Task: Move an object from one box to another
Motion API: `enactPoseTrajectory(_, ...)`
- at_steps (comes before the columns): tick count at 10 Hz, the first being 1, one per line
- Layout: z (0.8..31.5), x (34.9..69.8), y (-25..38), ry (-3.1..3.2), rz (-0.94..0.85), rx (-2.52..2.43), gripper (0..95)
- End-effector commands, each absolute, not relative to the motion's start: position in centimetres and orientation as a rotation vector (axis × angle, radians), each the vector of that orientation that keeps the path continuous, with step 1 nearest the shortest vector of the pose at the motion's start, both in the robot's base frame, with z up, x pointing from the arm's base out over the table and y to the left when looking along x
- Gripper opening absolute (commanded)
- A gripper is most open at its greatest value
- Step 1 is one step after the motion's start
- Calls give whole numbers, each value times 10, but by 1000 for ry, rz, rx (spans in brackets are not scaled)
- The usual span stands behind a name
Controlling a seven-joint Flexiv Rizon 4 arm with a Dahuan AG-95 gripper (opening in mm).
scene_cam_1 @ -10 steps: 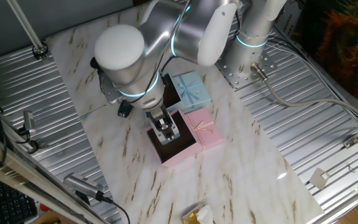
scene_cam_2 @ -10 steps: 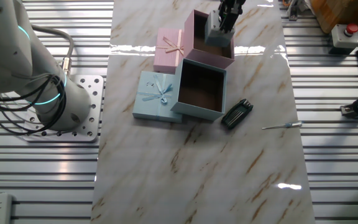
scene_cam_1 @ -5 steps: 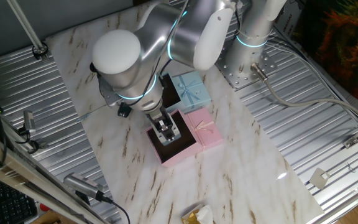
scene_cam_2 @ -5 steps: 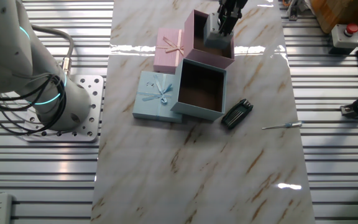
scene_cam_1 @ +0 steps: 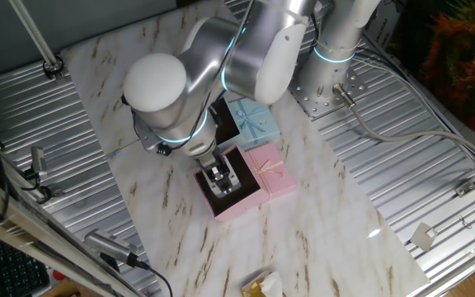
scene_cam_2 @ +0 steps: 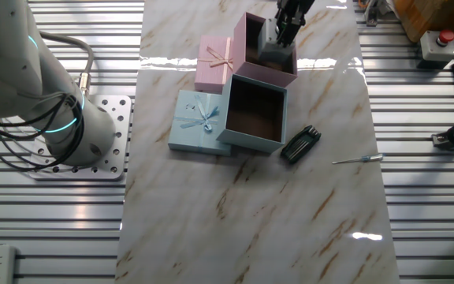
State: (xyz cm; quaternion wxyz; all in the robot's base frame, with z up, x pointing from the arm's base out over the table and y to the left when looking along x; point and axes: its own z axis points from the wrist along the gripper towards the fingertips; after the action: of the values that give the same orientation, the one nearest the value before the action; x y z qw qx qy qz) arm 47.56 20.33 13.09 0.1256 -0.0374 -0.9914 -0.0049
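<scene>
Overall light: bright and even on my feeds, white overhead-type light.
Glare: broad sheen across the glossy marble-patterned tabletop (scene_cam_2: 251,229); small hot spot at the lower right edge, another band near the square pink cardboard box (scene_cam_2: 265,49).
Arm: the glossy silver robot arm shell (scene_cam_1: 159,78) stays grey with its shading visible; only its caps are white.
Shadows: soft and short; dark box linings read almost black.
Focus: both views fairly sharp; fine detail inside the pink box is hard for me to resolve.
Edges: ribbed metal side panels (scene_cam_2: 424,197) look straight, little distortion.
</scene>
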Motion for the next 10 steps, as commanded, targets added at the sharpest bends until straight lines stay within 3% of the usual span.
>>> enactPoseTrajectory(1,128,474,201,-2885,-16,-110,0)
enactPoseTrajectory(10,111,482,200,-2829,-20,-106,0)
